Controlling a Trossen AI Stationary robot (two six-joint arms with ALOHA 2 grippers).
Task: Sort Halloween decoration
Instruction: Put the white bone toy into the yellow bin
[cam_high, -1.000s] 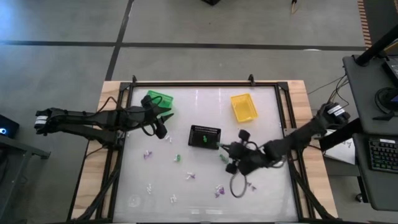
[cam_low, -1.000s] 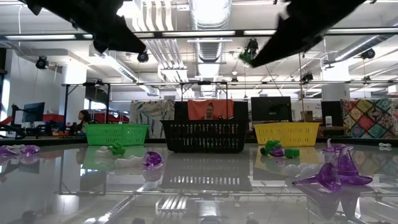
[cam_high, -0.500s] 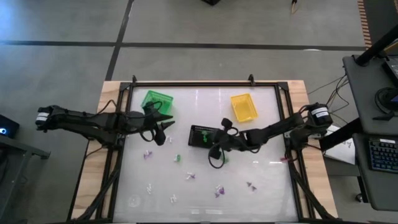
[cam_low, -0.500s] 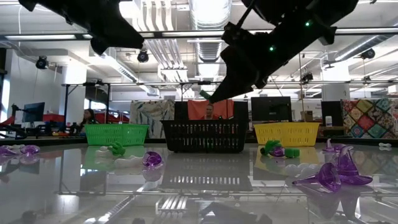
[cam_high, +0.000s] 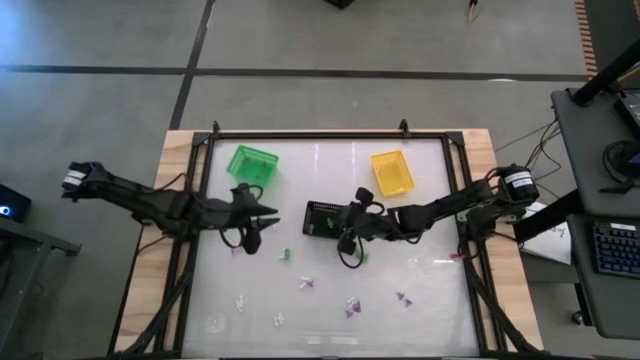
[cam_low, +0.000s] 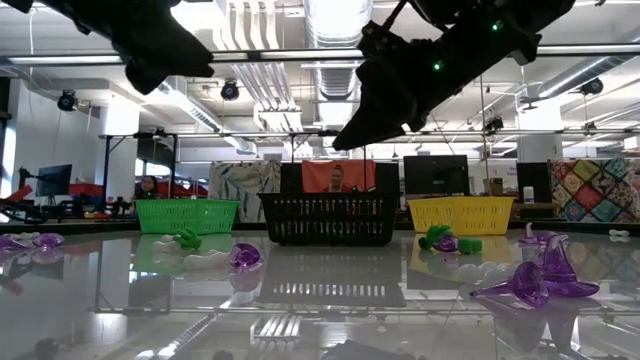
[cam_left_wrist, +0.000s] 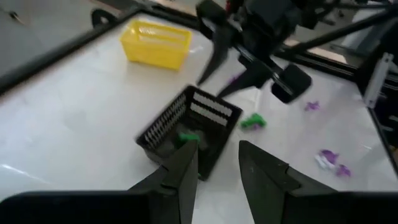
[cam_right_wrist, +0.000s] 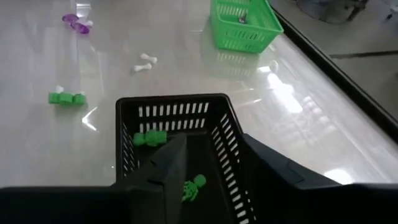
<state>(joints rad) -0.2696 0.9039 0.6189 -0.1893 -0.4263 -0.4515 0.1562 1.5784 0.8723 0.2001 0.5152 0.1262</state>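
Observation:
The black basket (cam_high: 326, 217) (cam_right_wrist: 180, 124) stands mid-table with two green trinkets (cam_right_wrist: 147, 138) (cam_right_wrist: 194, 186) lying in it. My right gripper (cam_right_wrist: 214, 168) (cam_high: 340, 230) hangs open just above the basket's right end, with nothing between its fingers. My left gripper (cam_left_wrist: 217, 171) (cam_high: 266, 215) hovers open and empty to the left of the basket. More of the Halloween decoration lies loose on the table: a green piece (cam_high: 285, 255) (cam_right_wrist: 66, 98), white pieces (cam_high: 278, 320) (cam_right_wrist: 144, 62) and purple pieces (cam_high: 350, 306) (cam_low: 540, 280).
A green basket (cam_high: 250, 162) stands at the far left and a yellow basket (cam_high: 392, 172) at the far right. A dark frame (cam_high: 330, 135) runs around the table's edges. People and monitors show in the room beyond, in the low view.
My right gripper has swung from the table's near right toward the black basket with a green trinket at its tips. That trinket no longer shows there. My left gripper has drifted from beside the green basket toward the near edge, turning a little.

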